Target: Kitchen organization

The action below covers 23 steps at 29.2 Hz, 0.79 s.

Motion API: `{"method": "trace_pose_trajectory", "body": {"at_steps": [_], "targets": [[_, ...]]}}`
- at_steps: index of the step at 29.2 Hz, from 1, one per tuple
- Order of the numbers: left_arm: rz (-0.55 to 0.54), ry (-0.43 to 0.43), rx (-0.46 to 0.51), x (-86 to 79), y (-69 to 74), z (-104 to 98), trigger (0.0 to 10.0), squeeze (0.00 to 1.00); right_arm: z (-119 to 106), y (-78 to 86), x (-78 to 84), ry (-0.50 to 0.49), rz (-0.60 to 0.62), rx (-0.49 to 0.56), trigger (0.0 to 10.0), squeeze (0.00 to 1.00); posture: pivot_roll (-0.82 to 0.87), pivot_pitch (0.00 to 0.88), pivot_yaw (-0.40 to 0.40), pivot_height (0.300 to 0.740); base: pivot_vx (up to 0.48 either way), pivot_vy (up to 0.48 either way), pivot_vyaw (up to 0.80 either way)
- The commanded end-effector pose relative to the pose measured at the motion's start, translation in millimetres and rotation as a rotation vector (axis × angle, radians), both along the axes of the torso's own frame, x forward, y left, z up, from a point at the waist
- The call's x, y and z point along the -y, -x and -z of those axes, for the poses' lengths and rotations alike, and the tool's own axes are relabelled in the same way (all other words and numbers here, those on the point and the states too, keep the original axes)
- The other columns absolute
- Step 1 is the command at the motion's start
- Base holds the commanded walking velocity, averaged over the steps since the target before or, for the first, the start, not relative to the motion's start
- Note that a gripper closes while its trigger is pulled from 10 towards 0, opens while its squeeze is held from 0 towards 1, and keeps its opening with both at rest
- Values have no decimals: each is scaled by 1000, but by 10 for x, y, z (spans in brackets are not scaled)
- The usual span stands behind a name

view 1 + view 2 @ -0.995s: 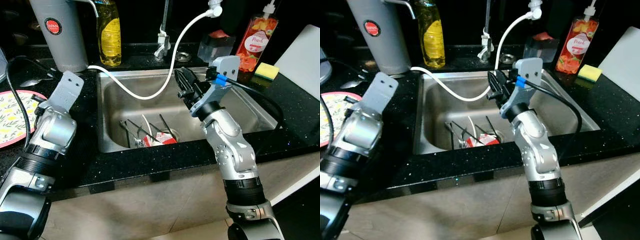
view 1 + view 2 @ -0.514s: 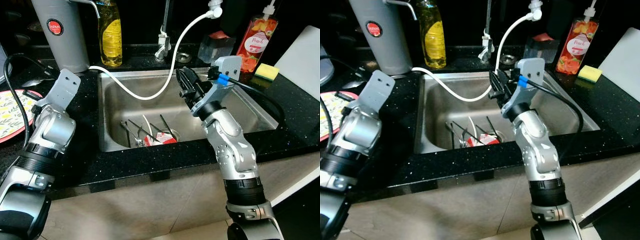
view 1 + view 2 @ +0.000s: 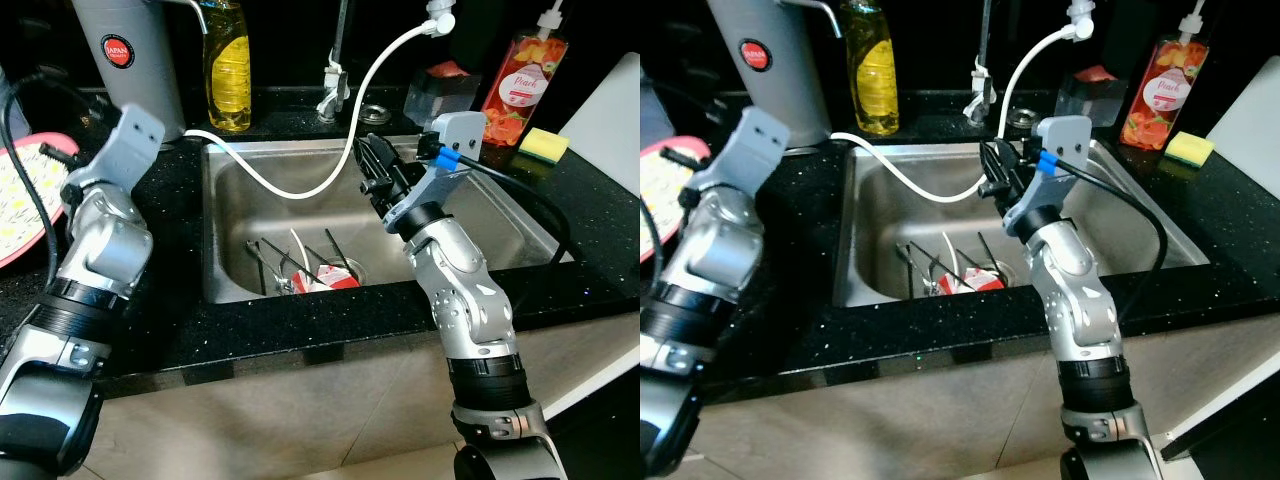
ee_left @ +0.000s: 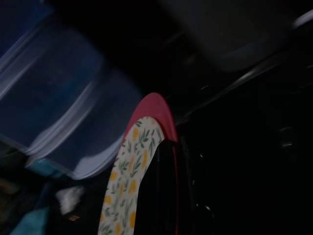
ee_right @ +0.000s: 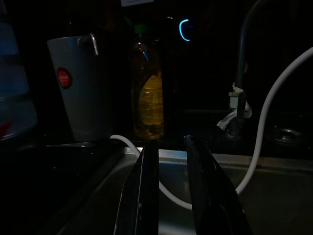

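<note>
Black speckled countertop [image 3: 300, 325] around a steel sink [image 3: 225, 240]; seemingly beige floor [image 3: 300, 420] below.

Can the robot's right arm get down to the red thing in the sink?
Probably yes. The right gripper hangs over the sink, fingers a little apart, holding nothing. The red thing lies below it among metal utensils. The white hose hangs close and might get bumped.

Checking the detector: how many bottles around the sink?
2: a yellow bottle behind the sink's left corner, a red pump bottle behind its right. Dark background may hide more.
</note>
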<state>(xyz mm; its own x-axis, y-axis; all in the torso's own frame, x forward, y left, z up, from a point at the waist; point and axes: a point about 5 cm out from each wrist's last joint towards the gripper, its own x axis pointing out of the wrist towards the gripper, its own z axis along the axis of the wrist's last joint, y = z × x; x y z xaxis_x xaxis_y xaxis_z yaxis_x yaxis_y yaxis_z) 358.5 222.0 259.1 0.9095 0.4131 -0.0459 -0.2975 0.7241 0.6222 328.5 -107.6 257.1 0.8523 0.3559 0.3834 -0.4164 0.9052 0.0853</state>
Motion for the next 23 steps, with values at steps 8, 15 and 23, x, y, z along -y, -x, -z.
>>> {"method": "trace_pose_trajectory", "body": {"at_steps": [8,15,23], "targets": [[411,117,-137,501,54,141,10000,0,-13,-24,25,-14,5,-2,10000,0,68,0,-35,740,0,0,0],[531,93,-212,610,114,263,10000,0,-19,-24,25,-15,4,1,10000,0,68,0,-35,740,0,0,0],[476,68,-235,517,83,354,10000,1000,-14,-24,27,-12,3,0,10000,0,65,0,-33,740,0,0,0]]}}
